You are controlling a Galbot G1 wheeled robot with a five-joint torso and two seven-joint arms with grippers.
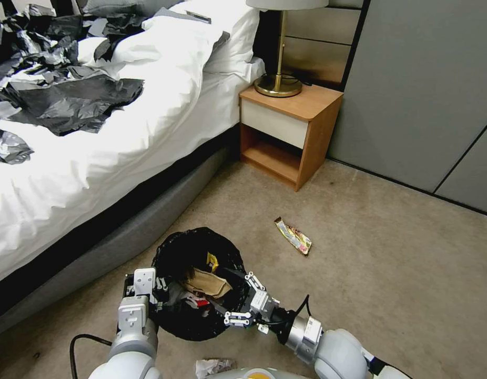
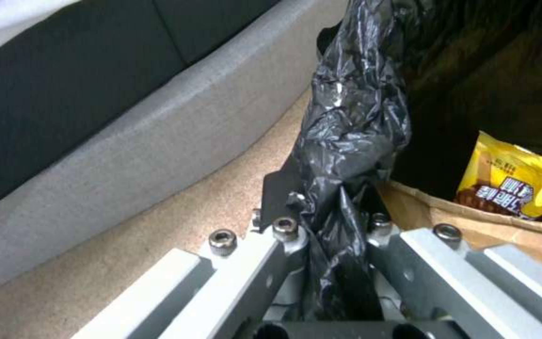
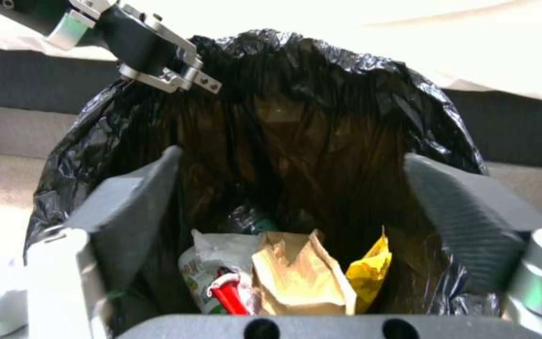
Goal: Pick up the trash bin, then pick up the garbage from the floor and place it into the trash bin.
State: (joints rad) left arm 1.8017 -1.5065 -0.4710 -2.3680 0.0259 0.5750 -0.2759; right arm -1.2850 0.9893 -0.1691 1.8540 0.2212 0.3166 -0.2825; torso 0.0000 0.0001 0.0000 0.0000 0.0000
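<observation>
Crumpled tissue [image 1: 214, 366] lay closest of all, on the carpet just in front of the robot and between its two arms. Just beyond it hung the trash bin [image 1: 199, 281], black liner spread open, with a brown paper bag [image 3: 299, 273], a yellow wrapper [image 3: 368, 273] and a red-white carton [image 3: 224, 292] already inside.

Left gripper [image 1: 149, 295] was clamped on the liner at the bin's rim on the bed side, so that arm looked committed to holding. Right gripper [image 1: 243, 308] hovered over the opposite rim, jaws spread wide and empty, aimed roughly level across the mouth.

One foil snack wrapper [image 1: 293, 236] remained on the open floor, ahead and to the right of the bin, well apart from it, its long axis slanting from far-left to near-right. By my reckoning the free right arm was the nearer one.
</observation>
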